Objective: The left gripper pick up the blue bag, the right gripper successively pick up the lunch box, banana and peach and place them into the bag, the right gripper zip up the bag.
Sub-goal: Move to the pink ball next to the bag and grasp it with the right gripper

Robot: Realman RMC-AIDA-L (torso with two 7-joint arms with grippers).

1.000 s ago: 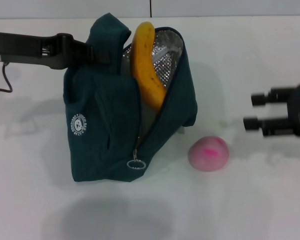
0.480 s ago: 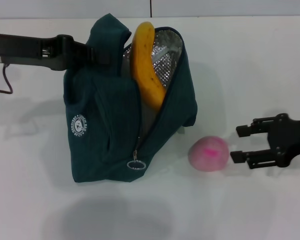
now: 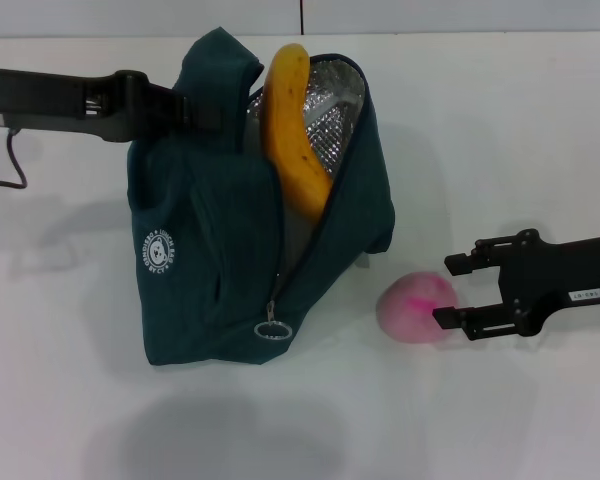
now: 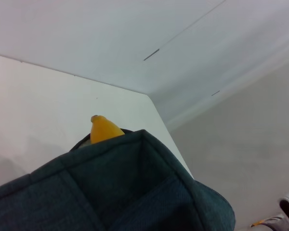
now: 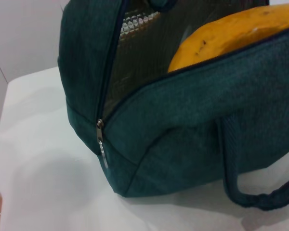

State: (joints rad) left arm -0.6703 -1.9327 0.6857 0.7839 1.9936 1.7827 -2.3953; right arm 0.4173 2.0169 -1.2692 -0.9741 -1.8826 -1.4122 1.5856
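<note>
The blue bag (image 3: 220, 250) stands open on the white table, and my left gripper (image 3: 202, 108) is shut on its top edge. A yellow banana (image 3: 292, 130) leans out of the silver-lined opening; its tip (image 4: 103, 130) and side (image 5: 231, 38) show in the wrist views. The pink peach (image 3: 415, 308) lies on the table right of the bag. My right gripper (image 3: 445, 292) is open, low over the table, its fingertips flanking the peach's right edge. The lunch box is the bag itself.
The zipper pull (image 3: 273, 327) hangs at the bag's lower front, also seen in the right wrist view as the zipper pull (image 5: 102, 144). A loop handle (image 5: 250, 192) droops off the bag's side. A cable (image 3: 10, 170) trails at far left.
My right gripper has dropped and moved left from the table's right side until its open fingers reach the peach. The bag, banana and left gripper have stayed put.
</note>
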